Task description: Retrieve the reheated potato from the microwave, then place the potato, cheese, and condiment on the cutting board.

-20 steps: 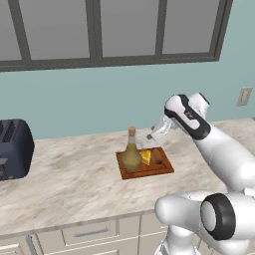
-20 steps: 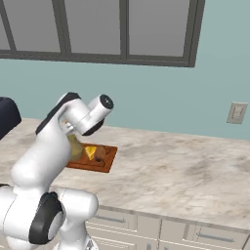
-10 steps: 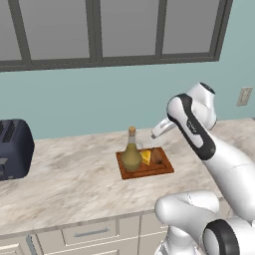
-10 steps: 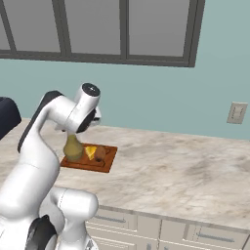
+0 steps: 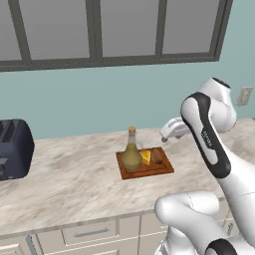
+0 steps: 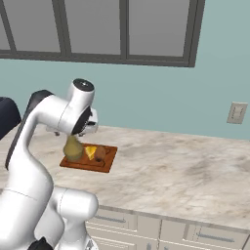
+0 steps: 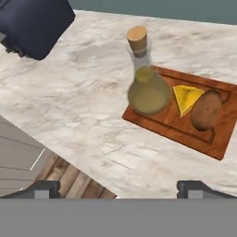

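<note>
The reddish-brown cutting board [image 5: 149, 172] [image 6: 105, 163] [image 7: 162, 121] lies on the marble counter. On it stand the olive condiment [image 5: 131, 155] [image 6: 73, 149] [image 7: 148, 92] bottle with its cork stopper, the yellow cheese [image 5: 145, 157] [image 6: 91, 152] [image 7: 186, 98] wedge and the brown potato [image 5: 157, 157] [image 6: 100, 154] [image 7: 206, 109], side by side. My gripper [image 5: 164, 135] [image 7: 118, 189] hovers above and to the right of the board, open, with nothing between its fingers. The microwave is out of view.
A dark blue toaster [image 5: 15, 148] [image 7: 32, 23] stands at the counter's left end. A wall outlet [image 5: 245, 95] [image 6: 237, 112] is on the teal wall to the right. Drawer fronts [image 5: 89, 231] run below the counter's front edge.
My arm has risen and drawn back to the right, away from the board. The gripper stays open. The bottle, cheese and potato have not moved.
</note>
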